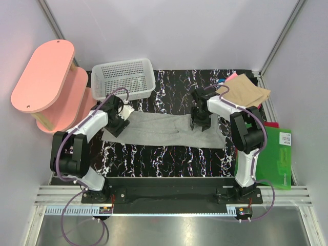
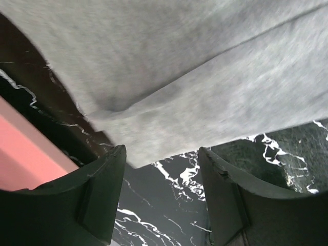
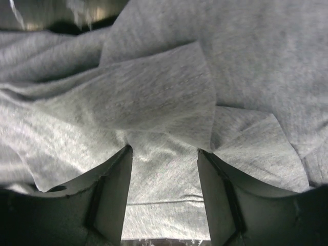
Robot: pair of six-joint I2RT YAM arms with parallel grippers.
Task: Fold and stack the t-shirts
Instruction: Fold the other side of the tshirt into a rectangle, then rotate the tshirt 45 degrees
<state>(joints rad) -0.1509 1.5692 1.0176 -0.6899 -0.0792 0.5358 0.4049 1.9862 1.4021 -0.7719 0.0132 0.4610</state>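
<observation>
A light grey t-shirt (image 1: 164,130) lies folded into a long band across the black marbled table. My left gripper (image 1: 120,123) is open at its left end; in the left wrist view the shirt's edge (image 2: 195,87) lies just ahead of the spread jaws, with bare table between them. My right gripper (image 1: 201,123) is open over the shirt's right part; in the right wrist view wrinkled grey cloth (image 3: 164,102) fills the frame and lies between the fingers. A folded tan t-shirt (image 1: 248,92) sits at the back right, with pink and blue cloth (image 1: 229,78) peeking out beside it.
A white mesh basket (image 1: 123,78) stands at the back left. A pink two-tier stand (image 1: 46,82) is at the far left on the table. A green board (image 1: 277,156) lies at the right edge. The black marbled table (image 1: 169,159) shows in front of the shirt.
</observation>
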